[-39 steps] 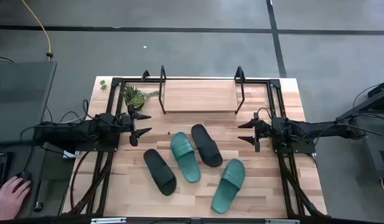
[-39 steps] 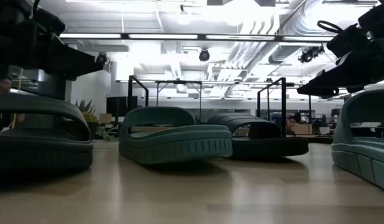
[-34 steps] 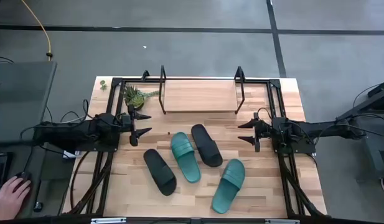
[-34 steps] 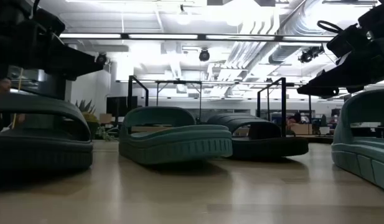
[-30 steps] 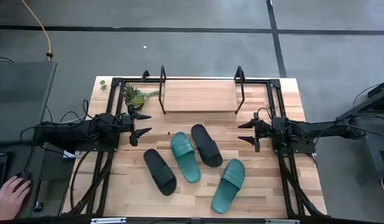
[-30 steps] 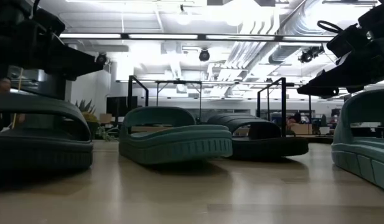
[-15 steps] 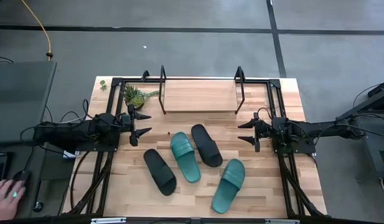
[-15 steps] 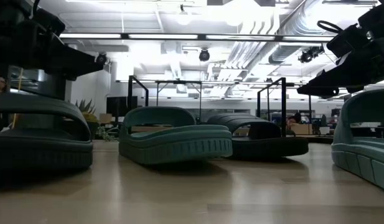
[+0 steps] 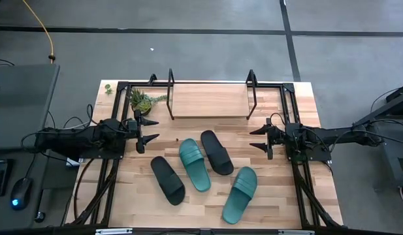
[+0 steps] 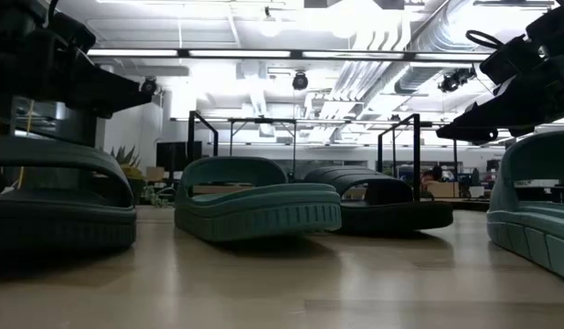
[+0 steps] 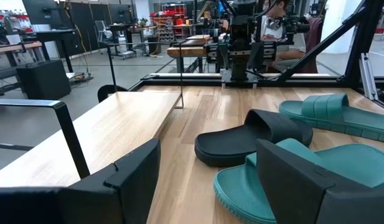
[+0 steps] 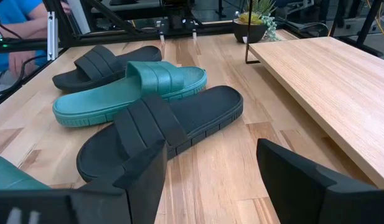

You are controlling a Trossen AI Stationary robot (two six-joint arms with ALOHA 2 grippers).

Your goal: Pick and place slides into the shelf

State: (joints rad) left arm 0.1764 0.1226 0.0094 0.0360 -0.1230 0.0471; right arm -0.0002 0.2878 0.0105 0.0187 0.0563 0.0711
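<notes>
Four slides lie soles down on the table in the high view: a black one (image 9: 167,179), a teal one (image 9: 194,164), a black one (image 9: 216,152) and a teal one (image 9: 240,194). The shelf (image 9: 209,100) stands at the far edge, its board bare. My left gripper (image 9: 146,131) is open at the table's left, level, left of the slides. My right gripper (image 9: 257,138) is open at the table's right, level, right of the black slide. Both are empty.
A small potted plant (image 9: 141,100) stands left of the shelf, near my left gripper. Black metal frames (image 9: 103,189) run along the table's left and right sides. Bare table lies between the shelf and the slides.
Neither arm nor any slide has moved. A person's hand at the lower left, off the table, has drawn out of the high view, leaving a computer mouse there.
</notes>
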